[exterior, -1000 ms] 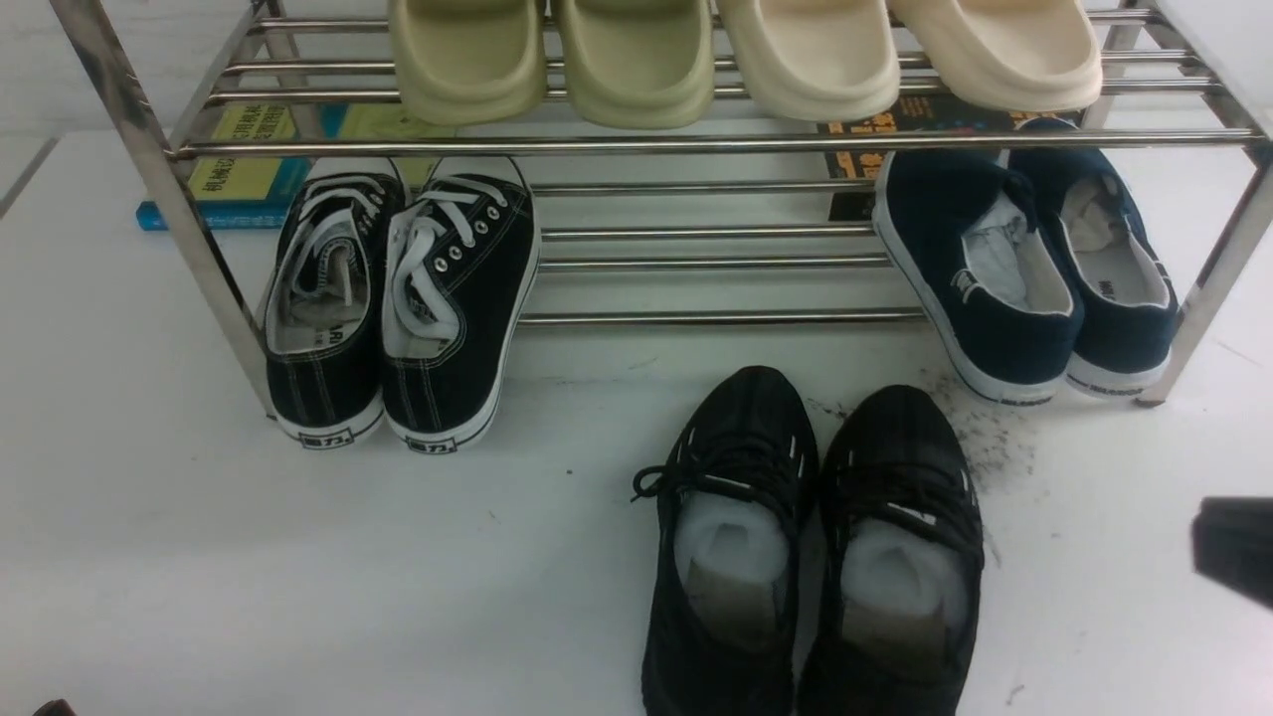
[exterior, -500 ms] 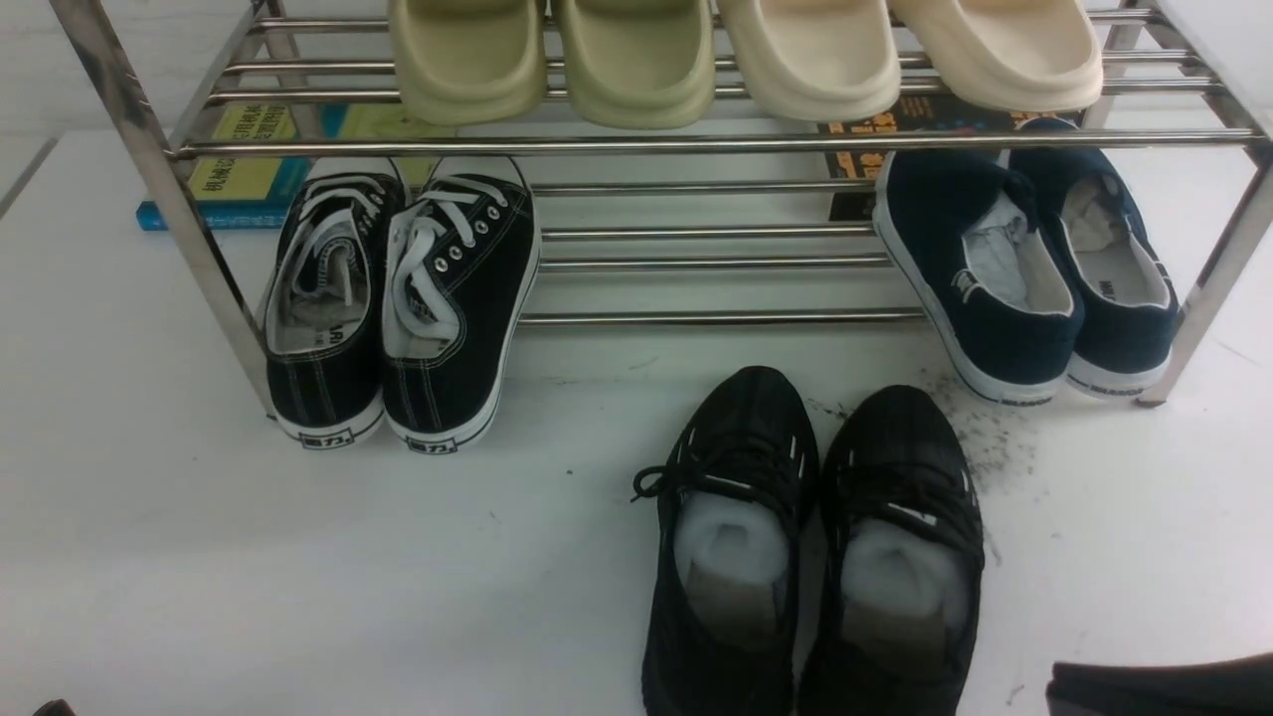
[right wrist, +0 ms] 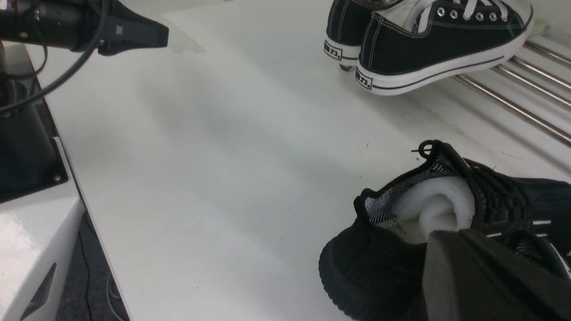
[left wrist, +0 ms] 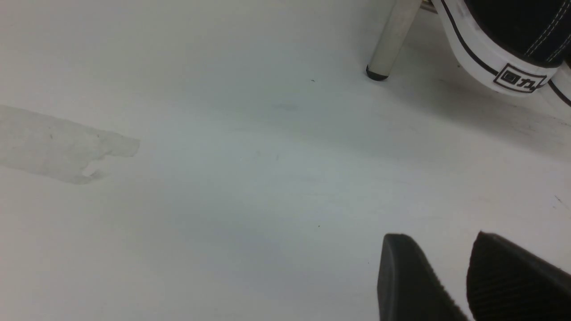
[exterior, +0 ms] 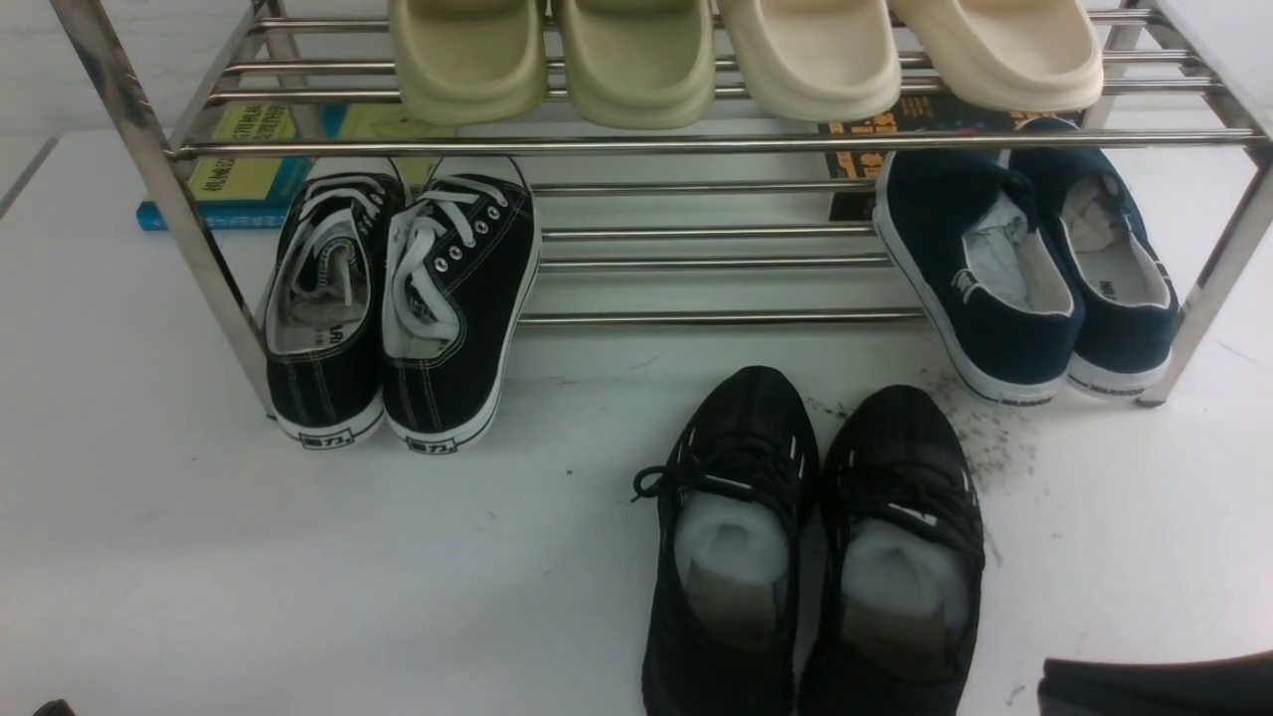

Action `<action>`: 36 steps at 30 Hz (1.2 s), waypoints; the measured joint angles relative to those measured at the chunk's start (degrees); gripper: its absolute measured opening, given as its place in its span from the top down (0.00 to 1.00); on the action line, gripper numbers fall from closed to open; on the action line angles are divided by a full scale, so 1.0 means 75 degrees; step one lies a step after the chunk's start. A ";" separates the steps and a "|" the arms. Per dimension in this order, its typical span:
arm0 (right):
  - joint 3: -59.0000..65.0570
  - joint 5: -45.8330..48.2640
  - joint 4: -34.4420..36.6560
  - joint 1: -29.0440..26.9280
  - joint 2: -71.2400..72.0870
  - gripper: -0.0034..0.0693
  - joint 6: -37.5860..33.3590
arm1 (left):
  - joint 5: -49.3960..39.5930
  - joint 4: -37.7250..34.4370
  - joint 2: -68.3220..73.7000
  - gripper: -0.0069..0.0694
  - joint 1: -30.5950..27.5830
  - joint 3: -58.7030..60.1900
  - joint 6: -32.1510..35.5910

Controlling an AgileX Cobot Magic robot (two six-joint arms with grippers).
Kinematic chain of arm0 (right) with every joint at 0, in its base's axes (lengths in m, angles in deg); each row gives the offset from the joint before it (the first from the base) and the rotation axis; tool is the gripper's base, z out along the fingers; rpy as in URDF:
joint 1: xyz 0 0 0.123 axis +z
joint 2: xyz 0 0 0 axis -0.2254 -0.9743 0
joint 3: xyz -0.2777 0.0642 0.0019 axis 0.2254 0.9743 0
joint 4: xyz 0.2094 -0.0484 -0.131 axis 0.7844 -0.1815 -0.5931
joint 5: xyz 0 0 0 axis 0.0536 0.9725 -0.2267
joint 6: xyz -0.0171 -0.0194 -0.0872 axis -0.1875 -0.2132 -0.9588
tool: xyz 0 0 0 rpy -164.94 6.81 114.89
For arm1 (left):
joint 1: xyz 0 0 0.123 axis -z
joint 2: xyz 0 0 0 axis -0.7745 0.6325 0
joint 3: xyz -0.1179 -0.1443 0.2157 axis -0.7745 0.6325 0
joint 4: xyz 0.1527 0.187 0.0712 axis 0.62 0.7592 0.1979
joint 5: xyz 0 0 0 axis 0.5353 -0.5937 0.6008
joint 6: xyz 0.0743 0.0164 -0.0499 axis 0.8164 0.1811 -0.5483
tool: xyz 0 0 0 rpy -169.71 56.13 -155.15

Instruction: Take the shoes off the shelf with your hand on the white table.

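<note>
The pair of all-black knit shoes stands side by side on the white table, in front of the chrome shelf, toes toward it, white stuffing showing. My right gripper is low at the bottom right edge, beside the right shoe's heel. In the right wrist view both dark fingers show, closed together, over the heel of a black shoe. My left gripper is open and empty above bare table near the shelf's leg.
Black canvas sneakers with white laces and navy slip-ons sit on the lower tier, pale slippers on the upper. Books lie behind the shelf. Dark scuff marks spot the table. The left arm shows in the right wrist view.
My right gripper has dropped from the right edge at mid-height to the bottom right corner and moved slightly left. The shoes and left arm have not moved.
</note>
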 joint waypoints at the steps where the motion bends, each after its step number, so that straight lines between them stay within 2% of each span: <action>1: 0.0000 0.0018 0.0106 -0.0030 0.0096 0.94 -0.0021 | 0.0000 0.0000 0.0000 0.60 0.0000 0.0000 0.0000; 4: 0.0000 0.0343 0.0664 -0.0449 0.0406 0.94 -0.0305 | 0.0000 0.0000 0.0000 0.60 0.0000 0.0000 0.0000; 6: 0.0008 0.0940 0.1187 -0.1233 0.0666 0.94 -0.0782 | 0.0000 0.0000 0.0000 0.60 0.0000 0.0000 0.0000; 7: 0.0009 0.0940 0.1227 -0.1310 0.0690 0.94 -0.0832 | 0.0000 0.0000 0.0000 0.60 0.0000 0.0000 0.0000; 8: 0.0125 0.1255 0.1492 -0.1973 0.0947 0.94 -0.1296 | 0.0000 0.0000 0.0000 0.60 0.0000 0.0000 0.0000; 10: 0.0434 0.1392 0.1649 -0.2838 0.1341 0.93 -0.1898 | 0.0000 0.0000 0.0000 0.60 0.0000 0.0000 0.0000; 13: 0.0838 0.1402 0.1808 -0.3591 0.1782 0.93 -0.2385 | 0.0000 0.0000 0.0000 0.60 0.0000 0.0000 0.0000; 15: 0.1566 0.1376 0.2141 -0.4763 0.2574 0.93 -0.2692 | 0.0000 0.0000 0.0000 0.60 0.0000 0.0000 0.0000; 16: 0.1611 0.1376 0.2163 -0.4763 0.2626 0.93 -0.2692 | 0.0000 0.0000 0.0000 0.60 0.0000 0.0000 0.0000; 20: 0.2483 0.1376 0.2664 -0.5985 0.3563 0.92 -0.2767 | 0.0000 0.0000 0.0000 0.60 0.0000 0.0000 0.0000; 28: 0.2869 0.1352 0.3220 -0.7116 0.4073 0.91 -0.2788 | 0.0000 0.0000 0.0000 0.60 0.0000 0.0000 0.0000; 36: 0.2847 0.1535 0.3213 -0.7234 0.4073 0.90 -0.2780 | 0.0000 0.0000 0.0000 0.60 0.0000 0.0000 0.0000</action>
